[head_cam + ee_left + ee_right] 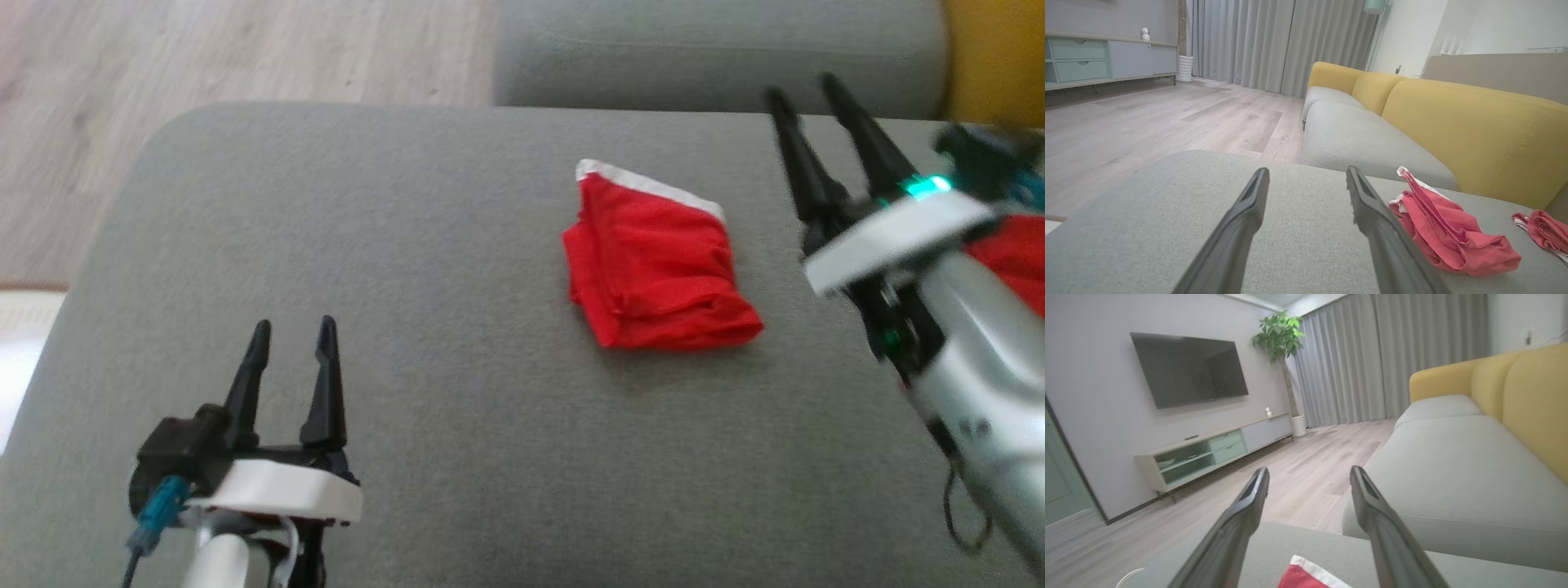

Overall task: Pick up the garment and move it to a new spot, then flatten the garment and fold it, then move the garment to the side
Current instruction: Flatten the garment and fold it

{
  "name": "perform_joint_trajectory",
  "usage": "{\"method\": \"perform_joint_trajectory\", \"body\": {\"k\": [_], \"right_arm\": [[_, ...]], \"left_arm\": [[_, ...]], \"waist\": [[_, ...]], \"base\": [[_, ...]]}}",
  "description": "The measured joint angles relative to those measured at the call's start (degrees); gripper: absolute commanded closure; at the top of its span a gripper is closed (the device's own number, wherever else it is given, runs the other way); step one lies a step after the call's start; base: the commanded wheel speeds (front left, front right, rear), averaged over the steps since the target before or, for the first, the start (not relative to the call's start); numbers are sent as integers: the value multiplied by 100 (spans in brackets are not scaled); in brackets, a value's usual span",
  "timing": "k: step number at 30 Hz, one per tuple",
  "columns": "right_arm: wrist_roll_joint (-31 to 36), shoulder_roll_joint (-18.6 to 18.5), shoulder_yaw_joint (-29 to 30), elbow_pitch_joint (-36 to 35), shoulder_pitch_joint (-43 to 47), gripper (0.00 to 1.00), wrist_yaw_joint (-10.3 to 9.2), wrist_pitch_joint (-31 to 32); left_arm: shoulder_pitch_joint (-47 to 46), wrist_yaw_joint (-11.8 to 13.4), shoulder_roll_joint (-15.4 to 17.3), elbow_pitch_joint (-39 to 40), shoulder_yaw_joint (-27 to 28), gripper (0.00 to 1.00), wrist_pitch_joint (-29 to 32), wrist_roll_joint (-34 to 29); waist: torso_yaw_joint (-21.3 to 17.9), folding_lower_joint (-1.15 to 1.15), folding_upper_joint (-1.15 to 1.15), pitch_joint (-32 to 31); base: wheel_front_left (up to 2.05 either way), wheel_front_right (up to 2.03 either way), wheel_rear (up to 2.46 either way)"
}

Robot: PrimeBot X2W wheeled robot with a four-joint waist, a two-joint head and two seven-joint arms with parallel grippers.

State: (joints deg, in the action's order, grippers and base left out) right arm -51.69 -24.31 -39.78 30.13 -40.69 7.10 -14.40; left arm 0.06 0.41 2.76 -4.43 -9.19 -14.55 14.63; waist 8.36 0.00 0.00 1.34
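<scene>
wood floor (245, 49): pale planks at the upper left of the head view, beyond the rounded edge of the seat.
left arm (216, 563): rises from the bottom edge at the lower left, pale forearm close to upright in the head view, a white wrist collar on top and a blue plug on its left side.
left gripper (294, 327): jaws spread with nothing between the two dark fingers. They point up the head view, low over bare fabric and well apart from the garment.
grey seat (457, 392): a wide fabric cushion.
garment (657, 269): red with a white band along its far edge, folded into a compact, roughly square packet. It lies on the grey seat right of centre, between the two grippers and nearer the right one, touching neither. Its folds look rumpled in the left wrist view.
right gripper (804, 88): jaws apart and empty. The fingers point up and slightly left toward the seat's far edge, to the right of the garment. The gripper is blurred in the head view.
right arm (980, 351): a silver forearm slanting from the lower right corner up and left, with a green light at the wrist.
second red cloth (1016, 253): at the right edge, partly hidden behind the right wrist.
yellow backrest (996, 57): in the top right corner.
</scene>
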Motion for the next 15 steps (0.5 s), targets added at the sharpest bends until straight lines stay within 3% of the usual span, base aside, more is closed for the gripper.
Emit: {"method": "perform_joint_trajectory", "body": {"k": [7,15], "right_arm": [[1455,191,1510,-530,1777,0,0,-5],[2721,847,2485,-747,2826,0,0,-7]], "left_arm": [[60,-199,11,-97,272,0,0,-286],[58,-254,8,-270,302,0,-1,-556]], "waist": [[-385,0,0,-205],[-639,0,0,-271]], "base": [[0,0,0],[0,0,0]]}}
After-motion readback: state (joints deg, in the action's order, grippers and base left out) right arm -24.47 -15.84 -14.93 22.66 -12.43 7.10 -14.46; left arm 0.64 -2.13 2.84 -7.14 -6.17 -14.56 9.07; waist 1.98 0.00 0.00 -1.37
